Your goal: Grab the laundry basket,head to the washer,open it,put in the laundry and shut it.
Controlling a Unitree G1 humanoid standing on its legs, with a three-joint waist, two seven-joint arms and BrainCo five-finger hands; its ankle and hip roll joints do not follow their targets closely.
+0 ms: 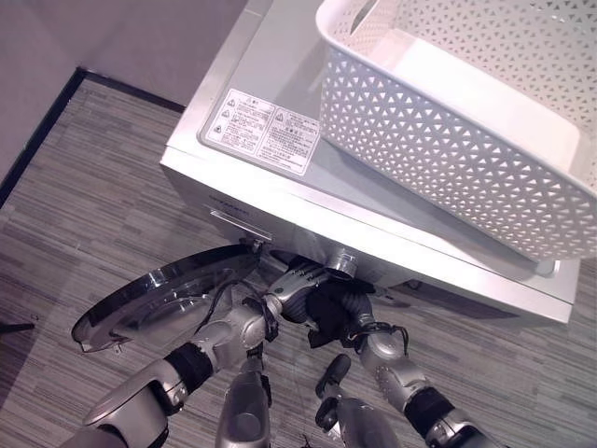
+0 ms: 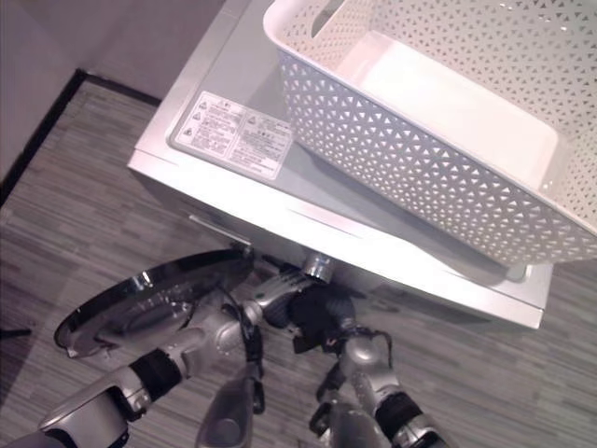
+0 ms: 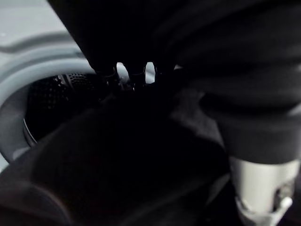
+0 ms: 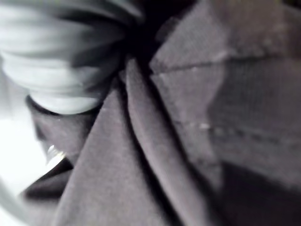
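The silver washer [image 1: 280, 191] stands before me with its round door [image 1: 163, 294] swung open to the left. A white perforated laundry basket [image 1: 466, 112] sits on top of the washer. A dark cloth [image 1: 328, 313] bunches at the washer's opening [image 3: 51, 99], just under the front panel. My left hand [image 1: 291, 287] reaches in from the lower left, its fingertips [image 3: 127, 75] straight and pressing on the cloth. My right hand [image 1: 359, 322] comes in from the lower right and is wrapped in the same cloth [image 4: 188, 141].
A white warning label [image 1: 256, 126] lies on the washer's lid. Striped grey flooring [image 1: 84, 215] stretches to the left, bounded by a dark skirting line and a grey wall [image 1: 56, 56]. The open door juts out over the floor at the left.
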